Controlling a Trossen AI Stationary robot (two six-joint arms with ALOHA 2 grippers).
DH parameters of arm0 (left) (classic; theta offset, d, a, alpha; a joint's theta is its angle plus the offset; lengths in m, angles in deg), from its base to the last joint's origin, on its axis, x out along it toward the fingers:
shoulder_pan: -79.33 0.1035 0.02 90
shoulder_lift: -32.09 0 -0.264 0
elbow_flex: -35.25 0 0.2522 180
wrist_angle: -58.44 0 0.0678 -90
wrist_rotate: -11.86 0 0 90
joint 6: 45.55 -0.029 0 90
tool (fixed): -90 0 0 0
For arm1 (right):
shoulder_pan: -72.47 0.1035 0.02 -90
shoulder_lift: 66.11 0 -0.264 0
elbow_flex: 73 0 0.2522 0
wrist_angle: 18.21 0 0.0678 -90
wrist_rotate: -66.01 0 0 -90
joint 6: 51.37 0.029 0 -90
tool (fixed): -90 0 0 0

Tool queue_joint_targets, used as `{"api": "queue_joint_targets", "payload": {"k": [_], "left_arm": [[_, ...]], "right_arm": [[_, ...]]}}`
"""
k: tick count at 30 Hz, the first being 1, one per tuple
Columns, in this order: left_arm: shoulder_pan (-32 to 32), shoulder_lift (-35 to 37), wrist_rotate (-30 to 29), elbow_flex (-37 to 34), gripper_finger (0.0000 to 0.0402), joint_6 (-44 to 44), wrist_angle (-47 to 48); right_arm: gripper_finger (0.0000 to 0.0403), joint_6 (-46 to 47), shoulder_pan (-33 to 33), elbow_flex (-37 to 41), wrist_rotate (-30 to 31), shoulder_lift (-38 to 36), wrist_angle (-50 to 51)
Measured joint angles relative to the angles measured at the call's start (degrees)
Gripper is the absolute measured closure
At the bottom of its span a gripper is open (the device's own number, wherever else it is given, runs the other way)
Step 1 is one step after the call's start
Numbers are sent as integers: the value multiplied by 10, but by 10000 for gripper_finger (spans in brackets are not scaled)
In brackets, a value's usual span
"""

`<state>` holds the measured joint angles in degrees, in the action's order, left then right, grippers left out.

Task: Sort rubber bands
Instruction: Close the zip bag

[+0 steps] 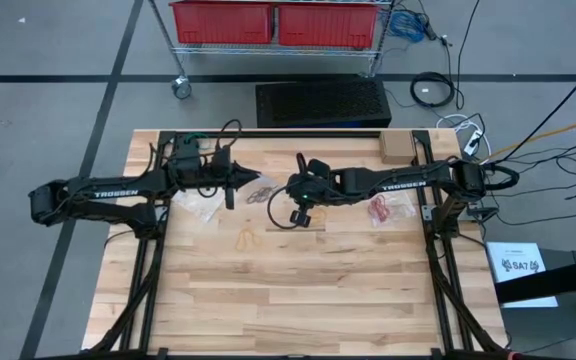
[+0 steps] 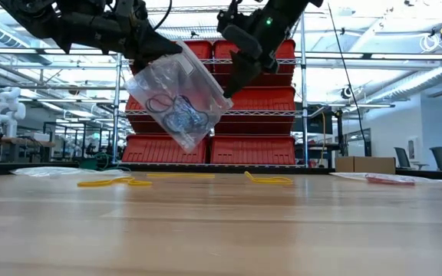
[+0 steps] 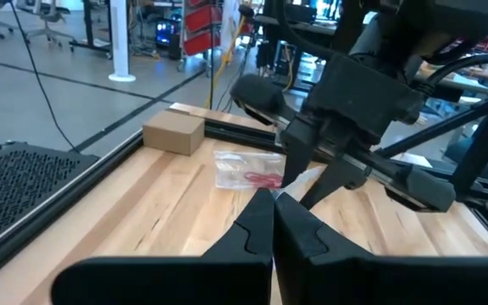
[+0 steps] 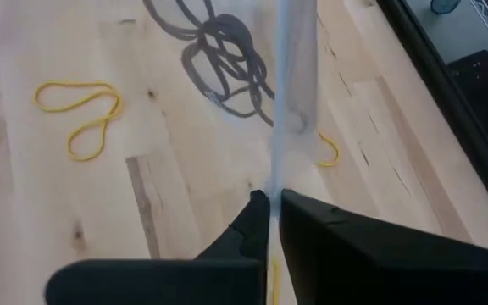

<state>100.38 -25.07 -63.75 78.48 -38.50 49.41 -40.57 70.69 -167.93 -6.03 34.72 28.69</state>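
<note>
A clear plastic bag [image 2: 181, 100] with several black rubber bands [image 2: 176, 109] inside hangs tilted above the table between my two grippers. My left gripper [image 2: 158, 50] is shut on the bag's upper left part. My right gripper [image 2: 235, 83] is shut on its right edge. In the high view the bag [image 1: 261, 191] is at mid-table toward the far side, between my left gripper [image 1: 232, 190] and my right gripper [image 1: 290, 192]. Yellow rubber bands [image 1: 248, 238] lie loose on the wood below. A second clear bag [image 1: 388, 208] holding red rubber bands lies flat to the right. My left gripper pinches the bag's upper left edge [image 2: 164, 61] between its two fingers, coming about level from the table's left. The bag is lifted clear and slants down from the hold. My right gripper pinches the bag's thin edge [image 4: 273, 180] between its fingertips [image 4: 252, 212], slanting down from the table's right. The bag is seen edge-on ahead of the fingers, clear of the table, with the black bands showing through it.
A cardboard box [image 1: 396, 148] sits at the far right corner. Another clear bag [image 1: 203, 205] lies flat under the left arm. One more yellow band [image 4: 329, 152] lies on the wood beyond the held bag. The near half of the table [image 1: 298, 310] is bare wood.
</note>
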Motion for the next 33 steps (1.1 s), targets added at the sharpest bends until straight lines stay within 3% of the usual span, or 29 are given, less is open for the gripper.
{"api": "queue_joint_targets", "payload": {"k": [9,15,19,27,33], "left_arm": [[12,1,-1,1,402,-1,26],[12,1,-9,1,402,-5,52],[12,-9,-10,1,402,-5,51],[12,-29,-22,1,402,-1,31],[11,-31,-32,1,402,0,5]], "right_arm": [[319,6,0,1,-2,-8,23],[262,-12,-4,1,0,-39,-47],[246,-60,-14,1,-7,-33,-109],[270,-96,-44,0,-47,0,-167],[354,-107,-68,0,-48,15,-159]]}}
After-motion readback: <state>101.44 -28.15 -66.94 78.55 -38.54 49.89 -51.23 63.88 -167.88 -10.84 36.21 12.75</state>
